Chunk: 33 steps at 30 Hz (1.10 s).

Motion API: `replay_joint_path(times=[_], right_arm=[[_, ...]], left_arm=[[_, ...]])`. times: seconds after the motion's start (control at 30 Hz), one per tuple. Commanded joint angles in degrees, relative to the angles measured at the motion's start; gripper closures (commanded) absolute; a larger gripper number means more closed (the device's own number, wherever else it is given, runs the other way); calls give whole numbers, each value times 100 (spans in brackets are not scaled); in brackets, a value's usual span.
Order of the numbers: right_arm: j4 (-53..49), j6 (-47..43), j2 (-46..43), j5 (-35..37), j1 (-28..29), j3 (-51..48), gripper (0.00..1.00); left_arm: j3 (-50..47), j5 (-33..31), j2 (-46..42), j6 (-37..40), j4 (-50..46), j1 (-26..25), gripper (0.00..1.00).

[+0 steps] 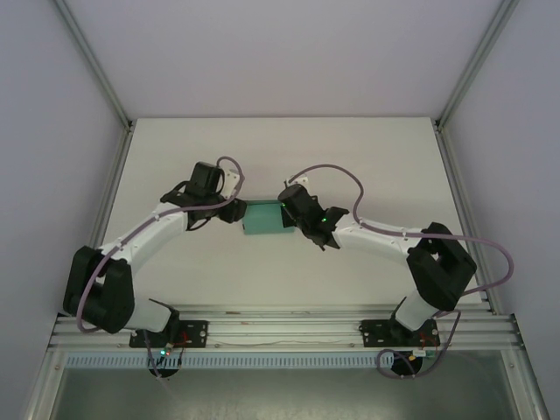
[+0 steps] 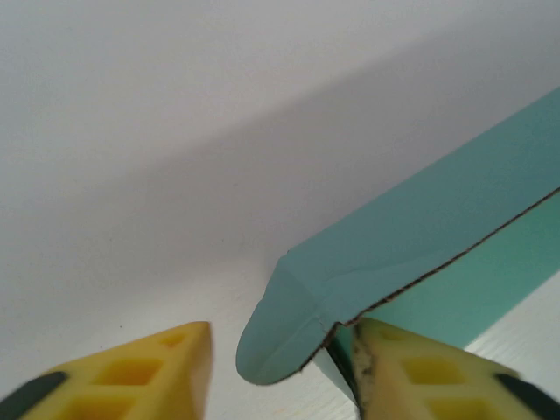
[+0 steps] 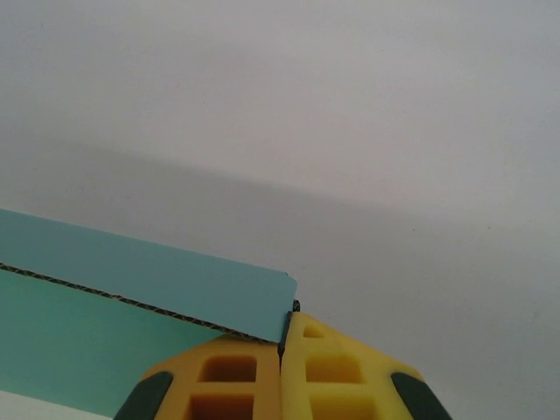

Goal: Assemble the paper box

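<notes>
One risk: my right gripper [image 3: 282, 337] pinches the box [image 1: 262, 218] by its edge, and my left gripper [image 2: 284, 337] gapes round the flap [image 2: 267, 354]. Closing hard may crease it or break the pinch.

Even, diffuse overhead light, moderately bright, no glare. Faint soft shadows on the counter [image 1: 280, 157]. Wrist views: fingers [image 2: 149, 376] blurred near the lens, box [image 2: 394, 245] edge fairly sharp, soft grey shadow band beyond the box.

The paper box [image 2: 420, 227] is matt teal card; the table [image 1: 280, 157] seems smooth.
</notes>
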Motion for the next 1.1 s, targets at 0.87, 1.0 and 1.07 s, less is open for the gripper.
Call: replay_joint_path(times=[0.87,1.0,1.07], right_arm=[[-1051,-475,462,234,217,-135,100],[-953,-617,426,495,298,-293,100],[-784,-682,390,577,327,-431,100]], left_arm=[[498,169,-118,-1302,-827,-178,100],[752,293,-101,-1712,-1292,-162,100],[964,386,-6,-1827,-1617,-164,100]])
